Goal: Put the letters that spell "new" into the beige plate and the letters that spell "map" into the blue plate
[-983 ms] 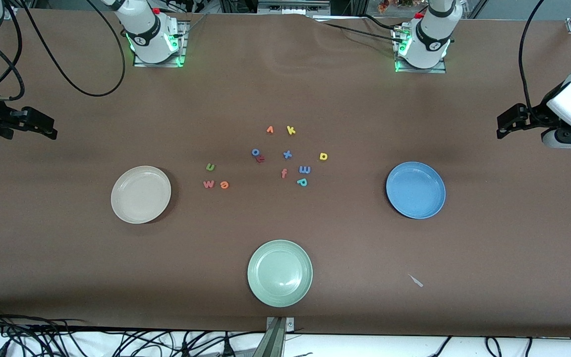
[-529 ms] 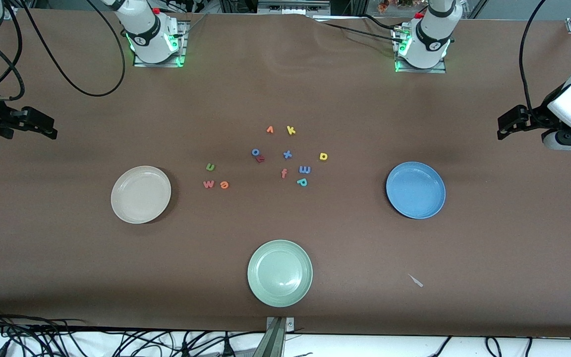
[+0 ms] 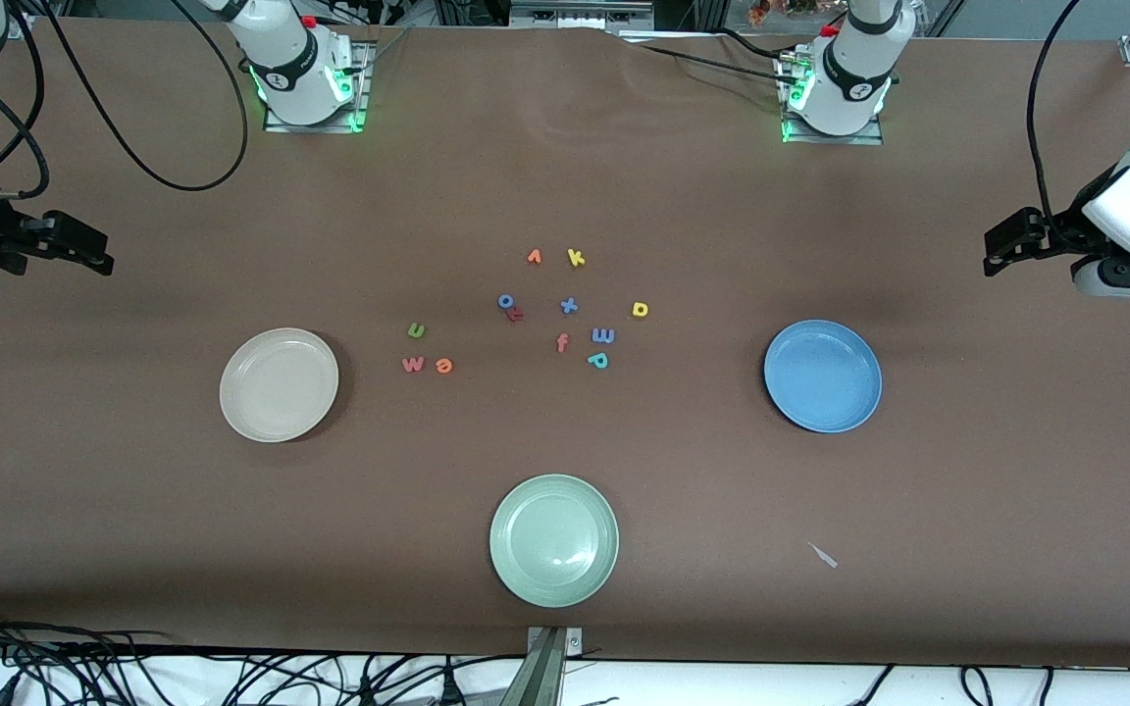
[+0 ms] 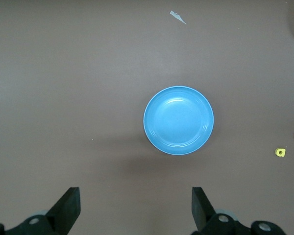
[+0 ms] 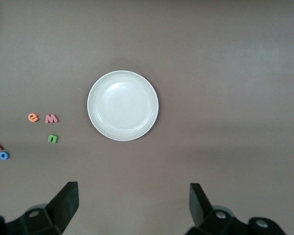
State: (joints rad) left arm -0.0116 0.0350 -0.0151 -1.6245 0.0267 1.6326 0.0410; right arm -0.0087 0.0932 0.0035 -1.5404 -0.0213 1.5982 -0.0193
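The beige plate [image 3: 279, 384] [image 5: 122, 105] lies empty toward the right arm's end. Beside it on the table are the green n [image 3: 416, 330] [image 5: 52, 138], pinkish w [image 3: 413, 365] [image 5: 51, 118] and orange e [image 3: 444, 366] [image 5: 33, 117]. The blue plate [image 3: 823, 376] [image 4: 178, 120] lies empty toward the left arm's end. Blue m [image 3: 602, 336], teal p [image 3: 598, 361] and yellow a [image 3: 640, 310] [image 4: 281, 152] sit mid-table. My right gripper [image 3: 99, 261] [image 5: 132, 190] and left gripper [image 3: 992, 257] [image 4: 135, 192] hang open and empty, high over the table's two ends.
A pale green plate [image 3: 553, 540] lies nearest the front camera. Other letters are mixed in mid-table: orange v [image 3: 534, 257], yellow k [image 3: 576, 258], blue o [image 3: 505, 301], blue x [image 3: 569, 306], orange f [image 3: 562, 342]. A small paper scrap [image 3: 824, 555] lies near the front edge.
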